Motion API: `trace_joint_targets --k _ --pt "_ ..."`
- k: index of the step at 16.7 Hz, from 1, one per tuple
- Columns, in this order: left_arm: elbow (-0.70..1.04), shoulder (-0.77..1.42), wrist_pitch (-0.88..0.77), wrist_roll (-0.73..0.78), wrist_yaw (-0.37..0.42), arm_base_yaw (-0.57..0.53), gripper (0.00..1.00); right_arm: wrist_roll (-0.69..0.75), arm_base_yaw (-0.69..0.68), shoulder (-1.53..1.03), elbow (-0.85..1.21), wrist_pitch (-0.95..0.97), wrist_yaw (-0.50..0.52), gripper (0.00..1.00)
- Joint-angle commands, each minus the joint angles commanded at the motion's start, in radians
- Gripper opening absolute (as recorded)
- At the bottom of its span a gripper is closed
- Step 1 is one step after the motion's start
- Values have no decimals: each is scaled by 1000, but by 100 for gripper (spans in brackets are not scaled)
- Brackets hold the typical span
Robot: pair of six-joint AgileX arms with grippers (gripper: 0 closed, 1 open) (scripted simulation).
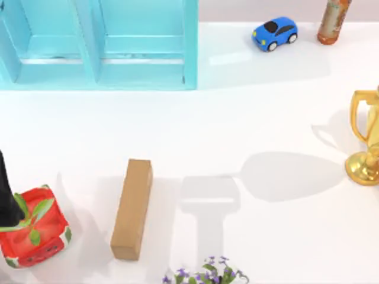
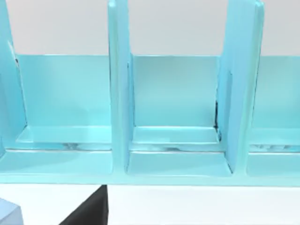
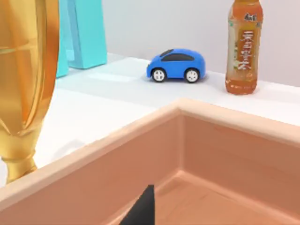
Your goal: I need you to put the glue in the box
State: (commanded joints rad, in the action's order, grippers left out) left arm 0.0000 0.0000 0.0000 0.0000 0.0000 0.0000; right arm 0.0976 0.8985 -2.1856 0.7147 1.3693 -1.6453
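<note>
Glue's place could not be told from any view. A white table (image 1: 237,118) was spread under everything. A light blue shelf (image 1: 142,47) with upright dividers was set at the far left of it, and its open compartments (image 2: 173,117) were faced by the left wrist camera, where a dark part of the left gripper (image 2: 86,211) was seen just in front of the shelf's base. A pale wooden box (image 3: 220,140) was seen from close above in the right wrist view, its inner corner and floor exposed, with a dark tip of the right gripper (image 3: 140,208) held over the inside. Whether either gripper was wide, narrow or holding anything could not be told. A gold trophy (image 1: 364,142) was stood at the right edge, just beside the box. A brown cardboard block (image 1: 132,208) was laid flat at the near left. A red pot (image 1: 35,234) with a green plant was placed at the near left corner, beside the dark left arm (image 1: 5,189). A tall orange-brown bottle (image 1: 333,21) was stood upright at the far right, with a blue toy car (image 1: 275,33) near it on its left. Purple flowers (image 1: 207,273) were seen at the near edge.
</note>
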Motion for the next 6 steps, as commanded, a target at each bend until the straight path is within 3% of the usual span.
trace_joint_targets --k 6 --pt "0 0 0 0 0 0 100 0 0 0 0 0 0 100"
